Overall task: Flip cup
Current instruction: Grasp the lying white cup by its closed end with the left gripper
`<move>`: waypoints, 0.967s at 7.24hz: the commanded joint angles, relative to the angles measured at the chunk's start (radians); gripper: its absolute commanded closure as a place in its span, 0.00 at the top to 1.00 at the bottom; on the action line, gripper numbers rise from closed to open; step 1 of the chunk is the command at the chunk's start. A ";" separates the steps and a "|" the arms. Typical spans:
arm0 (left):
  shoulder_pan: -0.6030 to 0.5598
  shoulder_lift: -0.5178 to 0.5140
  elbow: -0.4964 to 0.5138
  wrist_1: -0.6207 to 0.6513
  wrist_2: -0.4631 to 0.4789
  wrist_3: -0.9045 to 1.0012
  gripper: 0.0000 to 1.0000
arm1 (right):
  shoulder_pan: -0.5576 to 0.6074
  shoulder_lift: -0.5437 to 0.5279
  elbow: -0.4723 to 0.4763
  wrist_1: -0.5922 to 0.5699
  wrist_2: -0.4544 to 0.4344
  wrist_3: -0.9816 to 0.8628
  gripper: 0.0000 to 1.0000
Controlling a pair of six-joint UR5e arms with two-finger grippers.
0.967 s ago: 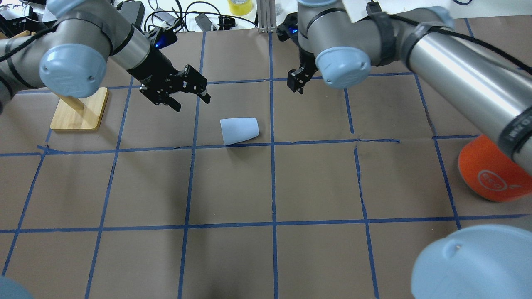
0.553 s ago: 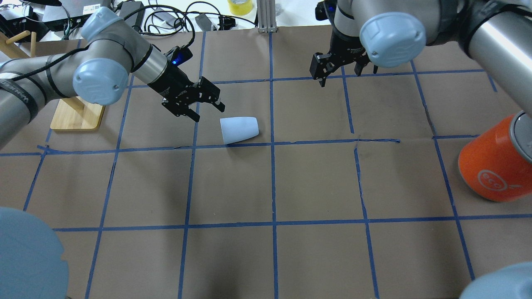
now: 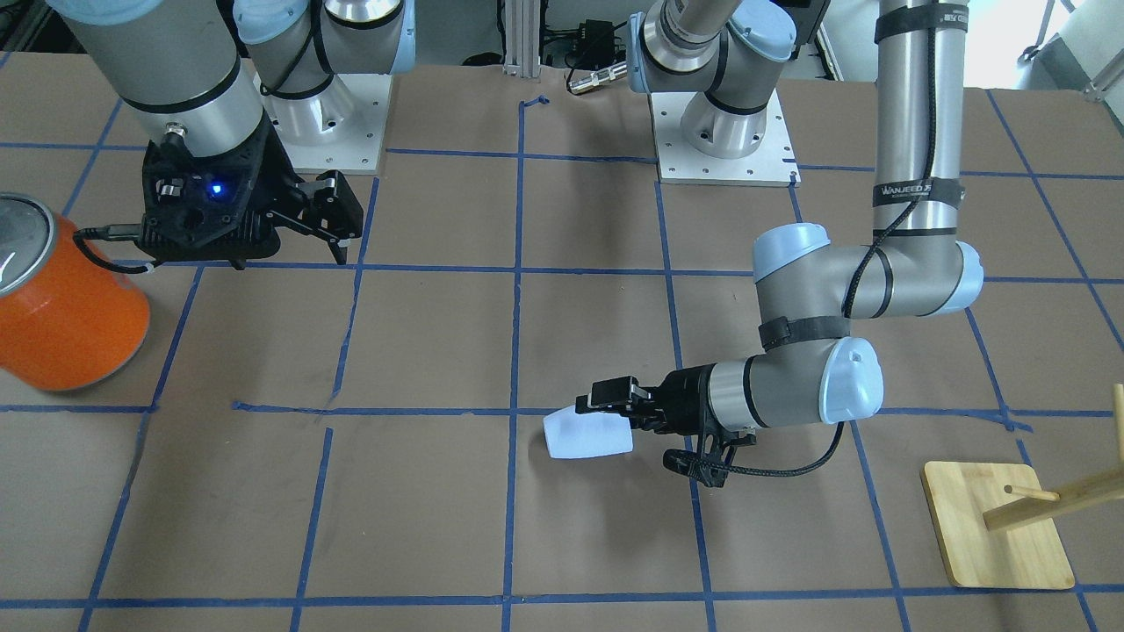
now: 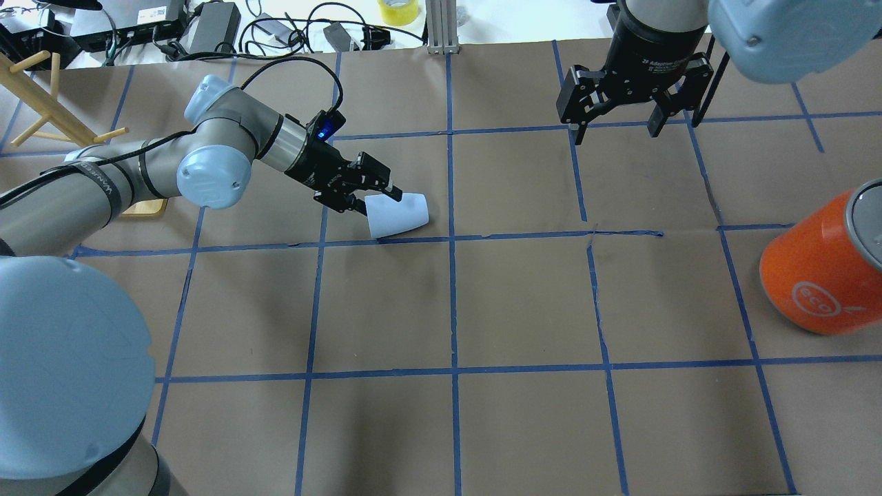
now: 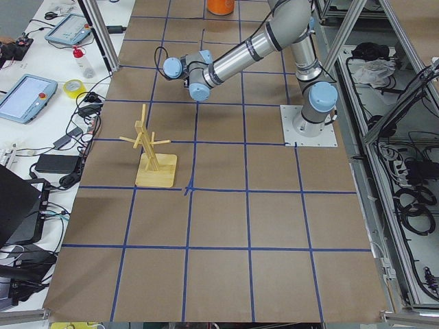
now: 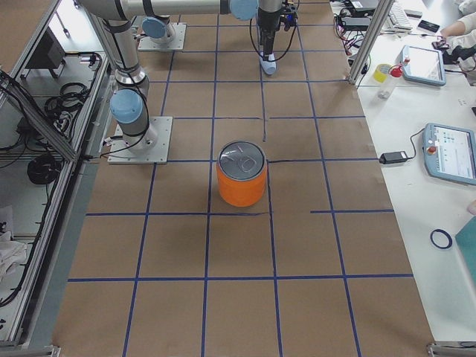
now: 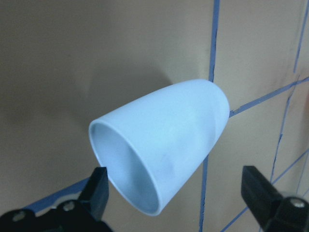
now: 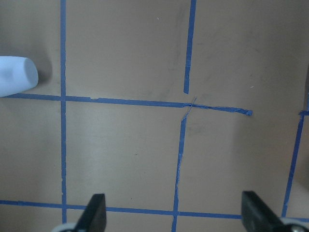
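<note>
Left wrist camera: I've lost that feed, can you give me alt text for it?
A pale blue cup lies on its side on the brown table, open mouth facing the camera. The left gripper is open, its black fingertips at the bottom corners, either side of the cup's rim. Blue tape lines cross the table behind.

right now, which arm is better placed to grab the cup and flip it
Left. The left gripper is open at the mouth of the cup, which lies on its side. The right gripper hangs open well away from it.
</note>
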 commanded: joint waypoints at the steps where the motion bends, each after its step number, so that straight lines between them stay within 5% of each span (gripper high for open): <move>1: 0.000 -0.015 0.000 0.002 -0.097 -0.008 0.19 | -0.011 -0.001 0.002 -0.007 -0.004 0.006 1.00; 2: 0.000 -0.015 0.000 0.002 -0.098 -0.022 0.00 | -0.011 0.000 0.002 -0.010 -0.004 0.009 1.00; 4: 0.000 -0.004 0.003 0.002 -0.090 -0.063 0.00 | -0.017 0.012 0.004 -0.018 -0.008 0.017 1.00; 7: -0.014 0.066 0.034 0.084 -0.072 -0.380 0.00 | -0.022 0.021 0.002 -0.007 0.013 0.026 1.00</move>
